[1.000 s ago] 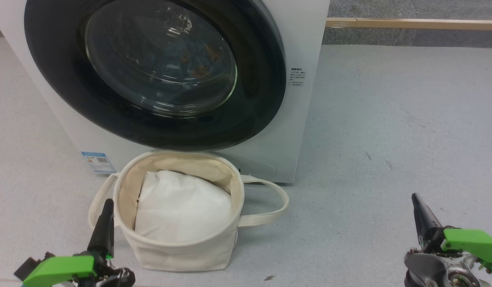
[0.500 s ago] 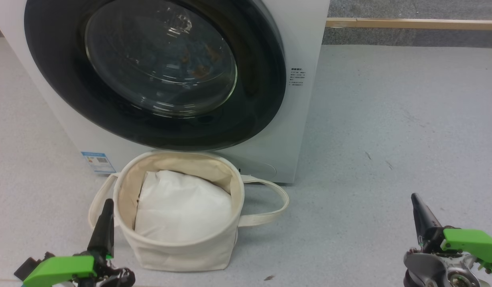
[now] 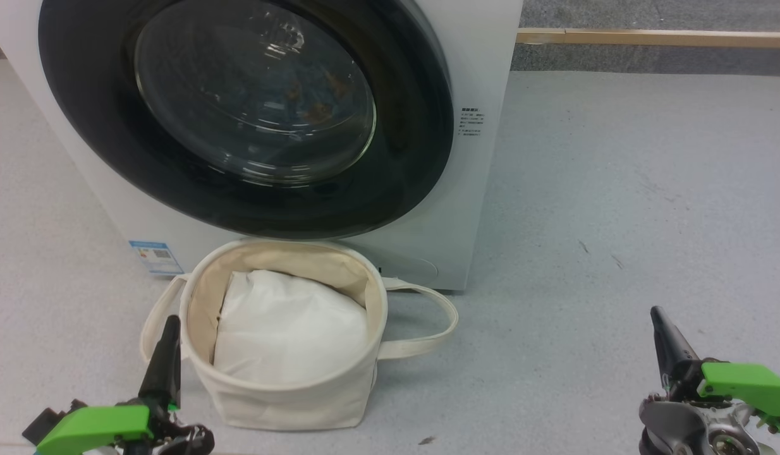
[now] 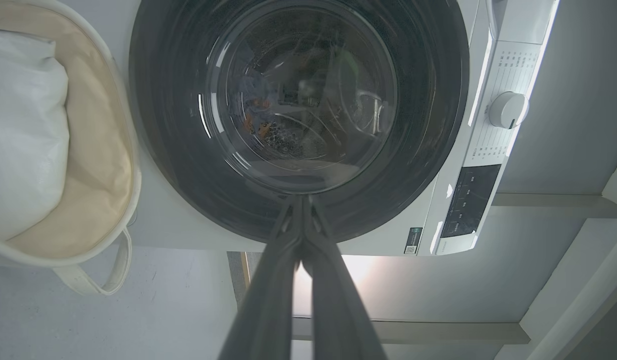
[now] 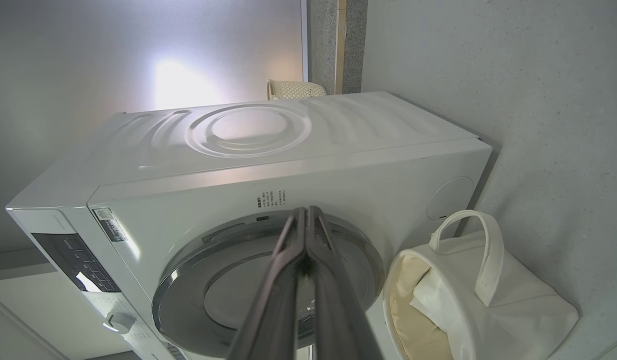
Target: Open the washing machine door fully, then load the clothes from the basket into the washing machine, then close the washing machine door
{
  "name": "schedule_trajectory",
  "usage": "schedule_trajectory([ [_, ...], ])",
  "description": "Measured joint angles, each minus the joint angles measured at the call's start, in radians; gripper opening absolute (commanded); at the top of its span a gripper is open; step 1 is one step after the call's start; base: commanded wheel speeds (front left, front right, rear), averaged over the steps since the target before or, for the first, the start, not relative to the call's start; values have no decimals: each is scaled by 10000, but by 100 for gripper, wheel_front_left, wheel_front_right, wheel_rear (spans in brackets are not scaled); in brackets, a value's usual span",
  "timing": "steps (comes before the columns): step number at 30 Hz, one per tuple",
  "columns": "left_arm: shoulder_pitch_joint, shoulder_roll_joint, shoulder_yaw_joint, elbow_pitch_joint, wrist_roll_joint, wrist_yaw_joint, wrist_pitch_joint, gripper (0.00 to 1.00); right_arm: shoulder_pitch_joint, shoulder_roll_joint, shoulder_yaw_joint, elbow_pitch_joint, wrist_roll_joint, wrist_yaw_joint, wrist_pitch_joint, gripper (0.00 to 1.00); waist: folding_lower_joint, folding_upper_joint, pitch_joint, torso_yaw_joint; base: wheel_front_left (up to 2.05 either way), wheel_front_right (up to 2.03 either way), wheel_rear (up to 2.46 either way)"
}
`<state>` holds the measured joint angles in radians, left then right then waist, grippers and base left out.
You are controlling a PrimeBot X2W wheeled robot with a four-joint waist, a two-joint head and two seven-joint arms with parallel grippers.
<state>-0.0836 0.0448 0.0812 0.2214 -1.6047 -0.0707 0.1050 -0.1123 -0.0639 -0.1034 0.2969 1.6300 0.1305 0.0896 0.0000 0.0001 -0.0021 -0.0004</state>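
Starting far left: just a thin wedge of grey floor [image 3: 23,221] beside the washing machine [image 3: 485,76], blue sticker [image 3: 153,256] low on its front corner. Then the left gripper [image 3: 171,323] down at the lower left, fingers pressed together with nothing between them, pointing up with a slight lean right, parked just beside the left loop handle of the basket [image 3: 289,404], green housing behind at the bottom edge. Next the basket itself, upright on the floor, back rim tucked right up under the washing machine door [image 3: 415,158], a white pad [image 3: 289,328] inside. Door shut flat against the front, black rim hanging over the basket's back edge, so not much clearance there. Behind the glass, inside the drum, the clothes [image 3: 314,110]: blue fabric with orange-brown blotches. Right loop handle sticking out sideways near the machine's lower right corner. Past that corner, loads of open floor out to a wooden strip [image 3: 649,38] at the back. Finally the right gripper [image 3: 657,316] at the lower right, well apart from everything, also pinched closed and empty, tip leaning a little left, pale wrist and green housing underneath.
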Motion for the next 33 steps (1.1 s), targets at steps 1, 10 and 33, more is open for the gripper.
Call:
schedule_trajectory([
  [1, 0, 0, 0, 0, 0, 0, 0, 0, 0, -2, 6, 0, 0, 0, 0, 0, 0, 0, 0, 0, 0, 0, 0],
  [10, 0, 0, 0, 0, 0, 0, 0, 0, 1, -44, 36, -2, 2, 0, -31, 0, 0, 0, 0, 0, 0, 0, 0],
  [33, 0, 0, 0, 0, 0, 0, 0, 0, 4, -84, 150, -8, 174, 0, -117, 0, 0, 0, 0, 0, 0, 0, 0],
])
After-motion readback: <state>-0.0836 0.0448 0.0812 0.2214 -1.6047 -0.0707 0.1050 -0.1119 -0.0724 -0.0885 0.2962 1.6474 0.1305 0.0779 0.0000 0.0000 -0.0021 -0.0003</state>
